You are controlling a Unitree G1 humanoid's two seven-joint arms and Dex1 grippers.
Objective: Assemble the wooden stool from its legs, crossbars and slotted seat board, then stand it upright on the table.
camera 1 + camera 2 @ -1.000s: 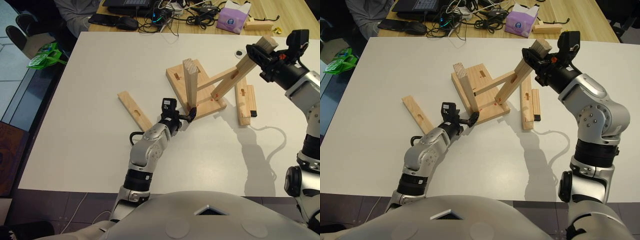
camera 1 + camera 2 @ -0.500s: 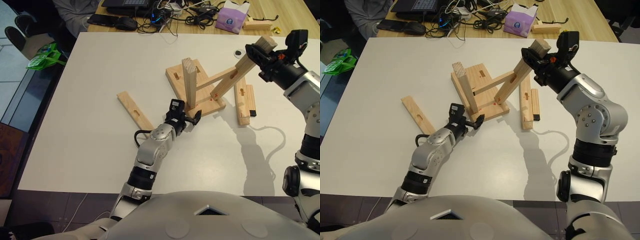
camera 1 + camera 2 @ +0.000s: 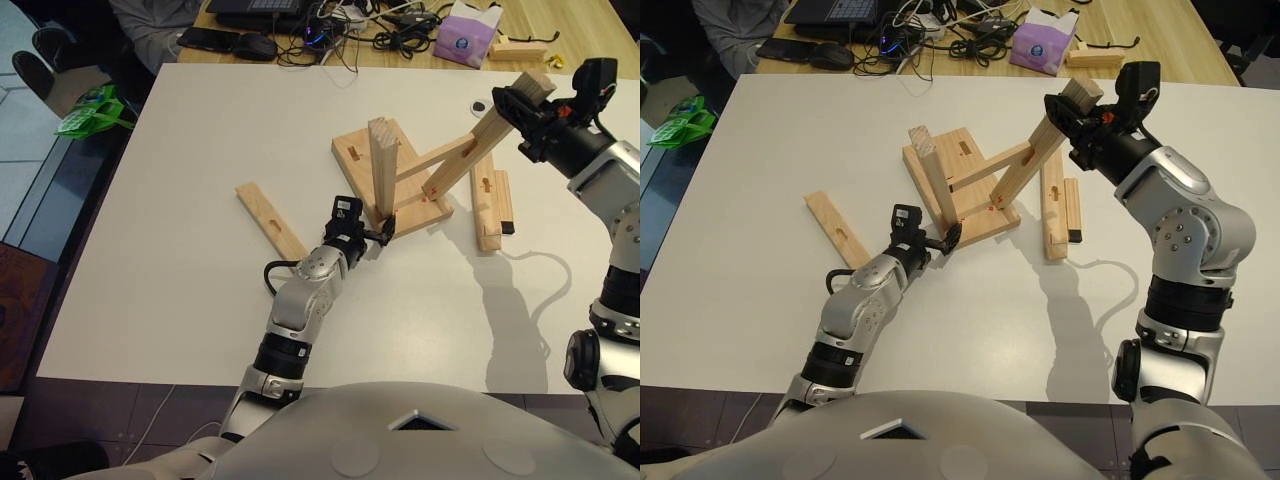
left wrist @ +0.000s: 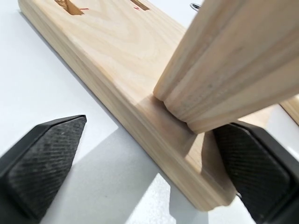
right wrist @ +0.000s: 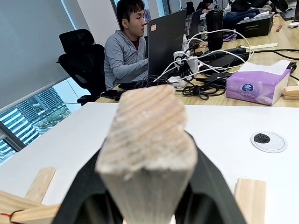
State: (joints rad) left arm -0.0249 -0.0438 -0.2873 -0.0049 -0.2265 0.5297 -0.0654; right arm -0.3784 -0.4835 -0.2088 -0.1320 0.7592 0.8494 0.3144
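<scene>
Seat board (image 4: 117, 51) and leg (image 5: 147, 135): pale grained wood; red slot marks; counter (image 3: 200, 200): white; left end effector (image 3: 383, 233) pads (image 4: 42, 158): black, cross-hatched; tissue box (image 3: 465, 32): purple.

One slotted seat board (image 3: 350, 165). Two legs up in it: upright leg (image 3: 380, 165), tilted leg (image 3: 470, 150). One crossbar (image 3: 430, 160) between. Three loose pieces flat on the table (image 3: 200, 150): left piece (image 3: 270, 222), then two on the right, long piece (image 3: 486, 205) and short piece (image 3: 502, 195). One tissue box (image 3: 465, 35) beyond.
</scene>
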